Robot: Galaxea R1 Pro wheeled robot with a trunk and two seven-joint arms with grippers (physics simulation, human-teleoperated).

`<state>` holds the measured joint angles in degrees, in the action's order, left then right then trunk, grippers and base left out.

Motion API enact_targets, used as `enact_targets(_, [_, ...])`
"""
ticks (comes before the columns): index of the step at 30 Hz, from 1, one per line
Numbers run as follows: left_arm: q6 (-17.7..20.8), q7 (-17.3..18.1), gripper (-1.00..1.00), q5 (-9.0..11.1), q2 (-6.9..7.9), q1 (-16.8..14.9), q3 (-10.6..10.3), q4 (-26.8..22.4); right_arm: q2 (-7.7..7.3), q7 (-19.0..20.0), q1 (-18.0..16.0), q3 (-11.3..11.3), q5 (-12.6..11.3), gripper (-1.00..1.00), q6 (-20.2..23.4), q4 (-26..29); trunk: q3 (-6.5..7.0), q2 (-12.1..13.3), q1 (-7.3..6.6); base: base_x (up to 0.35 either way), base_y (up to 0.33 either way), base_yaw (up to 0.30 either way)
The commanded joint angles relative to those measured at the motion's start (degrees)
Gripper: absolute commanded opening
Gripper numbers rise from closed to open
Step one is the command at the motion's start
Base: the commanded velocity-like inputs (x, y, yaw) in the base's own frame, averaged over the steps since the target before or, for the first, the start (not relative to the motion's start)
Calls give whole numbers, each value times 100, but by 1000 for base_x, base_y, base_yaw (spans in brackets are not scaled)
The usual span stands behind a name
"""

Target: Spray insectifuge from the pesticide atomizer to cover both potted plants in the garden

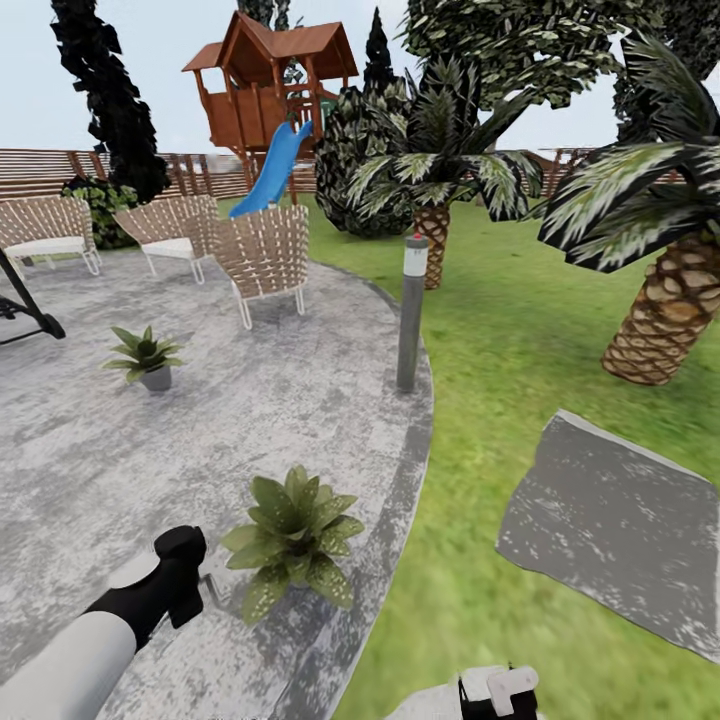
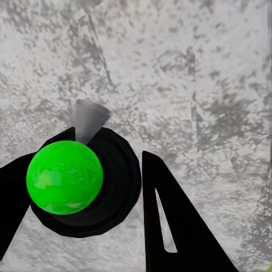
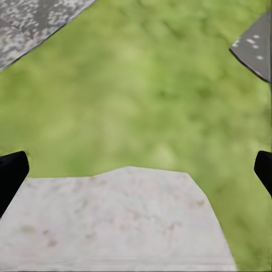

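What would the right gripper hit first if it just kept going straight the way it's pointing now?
Probably the lawn. The right wrist view looks along the right gripper, whose fingertips sit wide apart at the picture's edges, over a pale slab onto bare grass. Depth is unclear, so the slab could come first.

The right wrist view looks down on green lawn (image 3: 153,85), which covers most of the frame. A corner of grey speckled paving (image 3: 34,22) lies at one edge, bounded by a straight diagonal border against the grass. A second, darker grey slab (image 3: 258,48), probably a stepping stone, enters at the opposite corner. The right gripper (image 3: 136,175) shows as two black fingertips (image 3: 11,175), one at each side edge, set wide apart with nothing between them. A pale, faintly mottled flat surface (image 3: 119,221) occupies the space below the fingers; its identity cannot be determined.
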<state>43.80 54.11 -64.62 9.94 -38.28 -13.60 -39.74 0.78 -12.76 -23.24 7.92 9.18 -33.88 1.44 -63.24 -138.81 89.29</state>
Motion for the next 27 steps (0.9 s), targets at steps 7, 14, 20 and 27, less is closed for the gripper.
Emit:
enact_targets(7, [-8,418,-100,-42,-88,-4,-29,213,1,-60,-6,34,40,100,-4,-7,-5,-2,-3,-230,220,-234])
enact_targets(14, [-3,434,-100,-59,-95,-4,-12,209,18,-60,-6,34,40,100,-4,-3,-5,-2,-3,-23,21,-9])
enact_targets(20, [-1,408,-100,-73,-270,-9,-43,139,23,-60,-6,34,38,100,-7,-6,-5,-2,-3,0,274,-39])
enact_targets(27, [5,406,-100,-69,-282,-54,-52,107,19,-60,-6,34,40,100,-6,-4,-5,-2,-3,0,290,-53])
